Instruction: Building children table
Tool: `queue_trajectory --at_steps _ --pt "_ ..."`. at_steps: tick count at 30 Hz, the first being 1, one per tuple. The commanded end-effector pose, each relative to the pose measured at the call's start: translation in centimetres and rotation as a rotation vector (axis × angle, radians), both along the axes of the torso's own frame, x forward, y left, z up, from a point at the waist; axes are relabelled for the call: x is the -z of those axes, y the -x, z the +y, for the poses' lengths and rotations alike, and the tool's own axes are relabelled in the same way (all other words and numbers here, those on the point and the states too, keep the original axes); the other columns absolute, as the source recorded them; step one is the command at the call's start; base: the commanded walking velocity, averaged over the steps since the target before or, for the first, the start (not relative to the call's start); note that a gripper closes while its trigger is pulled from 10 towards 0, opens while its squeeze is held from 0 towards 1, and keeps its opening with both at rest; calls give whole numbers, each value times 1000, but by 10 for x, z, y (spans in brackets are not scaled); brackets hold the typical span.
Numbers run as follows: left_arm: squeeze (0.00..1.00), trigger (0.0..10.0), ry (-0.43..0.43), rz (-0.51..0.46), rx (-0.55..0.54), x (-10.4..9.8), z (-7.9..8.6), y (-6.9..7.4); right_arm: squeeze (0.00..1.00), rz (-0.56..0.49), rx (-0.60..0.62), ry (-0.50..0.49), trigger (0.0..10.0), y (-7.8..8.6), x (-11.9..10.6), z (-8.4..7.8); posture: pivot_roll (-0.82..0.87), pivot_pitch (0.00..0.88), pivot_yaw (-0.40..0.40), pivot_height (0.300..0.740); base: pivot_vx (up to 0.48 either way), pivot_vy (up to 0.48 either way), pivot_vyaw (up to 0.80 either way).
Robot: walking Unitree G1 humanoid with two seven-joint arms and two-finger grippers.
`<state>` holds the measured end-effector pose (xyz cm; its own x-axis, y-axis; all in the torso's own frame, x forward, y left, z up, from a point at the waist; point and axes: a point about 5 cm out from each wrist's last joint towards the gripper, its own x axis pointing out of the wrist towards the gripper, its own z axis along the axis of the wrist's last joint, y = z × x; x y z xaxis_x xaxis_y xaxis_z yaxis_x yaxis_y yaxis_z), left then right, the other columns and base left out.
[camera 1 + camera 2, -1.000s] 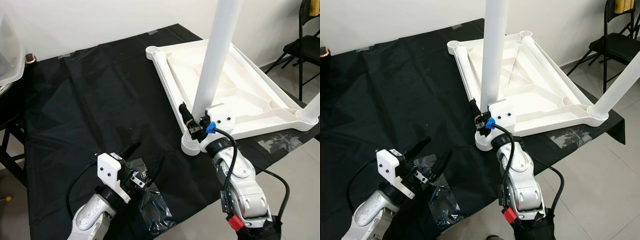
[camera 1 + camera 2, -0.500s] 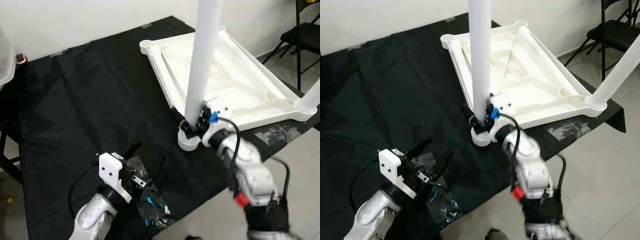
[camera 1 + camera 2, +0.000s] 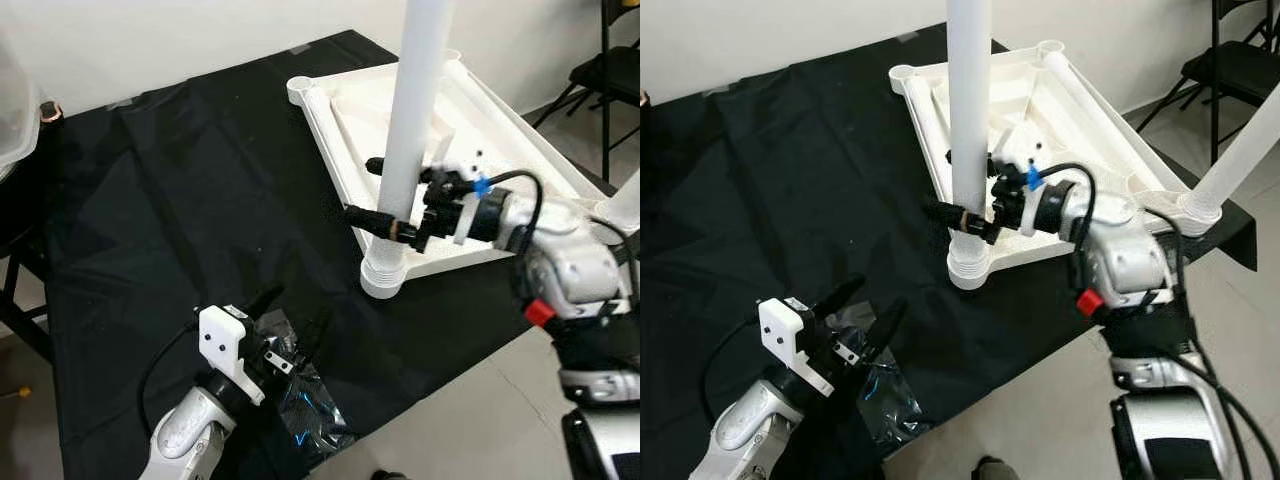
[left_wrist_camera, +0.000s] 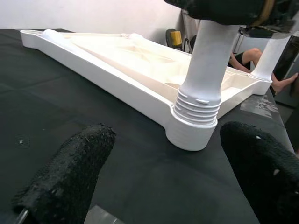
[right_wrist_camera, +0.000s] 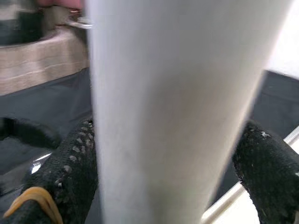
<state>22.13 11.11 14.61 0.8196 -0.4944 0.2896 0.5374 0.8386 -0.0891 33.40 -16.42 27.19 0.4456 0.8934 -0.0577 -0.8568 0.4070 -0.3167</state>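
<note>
The white children's table top (image 3: 500,140) lies upside down on a black cloth (image 3: 180,200). One white leg (image 3: 415,100) stands upright in the near corner socket (image 3: 383,278). My right gripper (image 3: 362,190) reaches in from the right and is open around this leg a little above the socket, one black finger (image 5: 70,158) on each side of the leg (image 5: 173,116). A second leg (image 3: 625,200) stands at the right corner. My left gripper (image 3: 297,312) hovers open, low over the cloth, its fingers (image 4: 70,172) pointing at the socket (image 4: 194,126).
A crumpled clear plastic bag (image 3: 305,410) lies under the left gripper near the cloth's front edge. A clear bin (image 3: 15,100) stands at far left. A black folding chair (image 3: 610,70) stands at the back right. A person's legs (image 4: 247,56) show behind the table top.
My right arm has swung out to the right, and its gripper is now open around the leg higher up, from the side. The camera shifted slightly. The left gripper has kept still.
</note>
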Motion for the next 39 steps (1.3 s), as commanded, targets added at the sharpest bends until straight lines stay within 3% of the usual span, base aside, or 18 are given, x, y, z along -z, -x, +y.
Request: queue_trajectory --at_steps 1,2,3,4,16,22,23,24,25,26,27,28,29,32,36,37,38,39 --pt "0 10000 -7 14 -9 5 1 1 0 11 -82 23 9647 2 0 0 1 221 15 740 0 0 0" --pt "0 10000 -8 15 -9 5 1 1 0 17 -102 30 7686 2 -1 -1 1 221 15 740 0 0 0" --pt "0 10000 -8 15 -9 5 1 1 0 17 -102 30 7686 2 -1 -1 1 221 15 740 0 0 0" --pt "0 10000 -9 15 -9 5 1 1 0 29 -126 34 0 3 -1 -3 1 221 15 740 0 0 0" --pt "0 10000 -13 18 -6 6 1 1 0 69 -183 51 0 5 4 -12 -4 216 21 740 0 0 0" --pt "0 10000 -13 20 -6 6 0 1 0 102 -108 39 0 5 19 -15 -1 214 14 740 0 0 0" --pt "0 10000 -13 19 -8 6 1 2 0 129 -3 -4 0 3 32 -10 -1 215 9 740 0 0 0" --pt "0 10000 -13 19 -8 6 1 2 0 129 -3 -4 0 3 32 -10 -1 215 9 740 0 0 0" --pt "0 10000 -13 19 -10 6 1 2 0 155 159 -59 0 2 51 0 3 218 -4 740 0 0 0" --pt "0 10000 -14 18 -12 6 2 3 0 179 535 -133 0 1 78 2 -2 220 -8 740 0 0 0" --pt "0 10000 -15 18 -13 5 2 3 0 202 780 -144 0 12 100 -1 -1 222 -8 740 0 0 0" --pt "0 10000 -15 18 -13 5 2 3 0 202 780 -144 0 12 100 -1 -1 222 -8 740 0 0 0" --pt "0 10000 -15 18 -14 5 3 4 0 248 885 -142 0 26 119 2 1 224 -6 740 0 0 0" --pt "0 10000 -16 18 -14 6 3 4 0 281 918 -150 0 37 128 8 -7 215 5 740 0 0 0" --pt "0 10000 -18 21 -8 7 3 3 0 278 875 -159 0 39 127 20 -13 204 4 740 0 0 0" --pt "0 10000 -19 21 -3 7 3 2 0 267 865 -156 157 37 125 22 -13 202 4 740 0 0 0" --pt "0 10000 -20 21 0 7 3 1 0 252 851 -155 10000 34 122 24 -15 201 5 740 0 0 0" --pt "0 10000 -19 21 1 7 3 1 0 234 829 -164 10000 33 119 26 -15 201 5 740 0 0 0"
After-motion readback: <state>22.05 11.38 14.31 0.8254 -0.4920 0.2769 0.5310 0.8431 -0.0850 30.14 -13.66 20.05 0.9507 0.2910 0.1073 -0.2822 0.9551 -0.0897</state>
